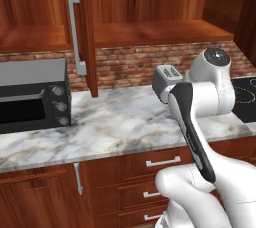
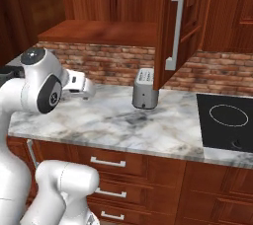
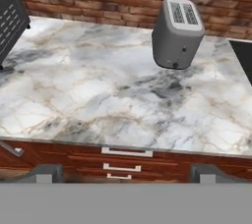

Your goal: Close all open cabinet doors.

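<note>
Door at upper centre juts open over the surface, so the end effector, spread wide and empty, must push it.

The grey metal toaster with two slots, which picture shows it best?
The hand view: the grey metal toaster sits whole and close on the marble counter. The right base view shows it smaller, under the open door; in the left base view the arm hides part of it.

cab door open, edge-on; toaster oven left; toaster behind arm
</note>
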### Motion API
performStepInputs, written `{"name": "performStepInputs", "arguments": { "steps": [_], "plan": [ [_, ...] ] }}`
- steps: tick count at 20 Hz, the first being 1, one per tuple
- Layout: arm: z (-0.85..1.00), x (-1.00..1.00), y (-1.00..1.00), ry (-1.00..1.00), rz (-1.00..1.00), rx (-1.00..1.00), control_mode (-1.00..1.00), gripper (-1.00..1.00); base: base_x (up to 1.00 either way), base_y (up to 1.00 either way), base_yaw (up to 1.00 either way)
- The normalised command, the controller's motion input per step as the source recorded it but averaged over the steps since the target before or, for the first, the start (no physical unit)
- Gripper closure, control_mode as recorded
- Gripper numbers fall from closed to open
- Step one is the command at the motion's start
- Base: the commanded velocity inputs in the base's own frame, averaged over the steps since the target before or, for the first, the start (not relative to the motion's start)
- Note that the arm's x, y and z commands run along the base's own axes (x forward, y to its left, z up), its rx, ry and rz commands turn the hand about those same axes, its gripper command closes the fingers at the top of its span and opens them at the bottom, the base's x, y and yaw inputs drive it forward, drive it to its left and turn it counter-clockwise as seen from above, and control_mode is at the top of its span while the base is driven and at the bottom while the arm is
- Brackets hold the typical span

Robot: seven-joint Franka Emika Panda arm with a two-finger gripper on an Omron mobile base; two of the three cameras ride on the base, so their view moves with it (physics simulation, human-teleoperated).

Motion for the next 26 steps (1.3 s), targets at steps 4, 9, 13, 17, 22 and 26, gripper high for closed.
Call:
{"name": "performStepInputs", "arguments": {
  "steps": [4, 9, 13, 17, 22, 26],
  "plan": [
    [-0.12, -0.19, -0.36, -0.39, 0.0, -0.09, -1.0, -1.0, 0.0, 0.0, 0.0],
    [-0.13, -0.02, -0.49, -0.37, 0.01, -0.03, -1.0, -1.0, 0.0, 0.0, 0.0],
    [-0.08, 0.0, -0.59, -0.35, 0.0, -0.01, -1.0, -1.0, 0.0, 0.0, 0.0],
    [0.0, 0.0, -0.71, -0.33, 0.0, 0.0, -1.0, -1.0, 0.0, 0.0, 0.0],
    [0.0, -0.33, -0.6, -0.36, 0.0, 0.0, -1.0, -1.0, 0.0, 0.0, 0.0],
    [0.0, -0.56, -0.38, -0.37, 0.02, 0.0, -1.0, -1.0, 0.0, 0.0, 0.0]
  ]
}}
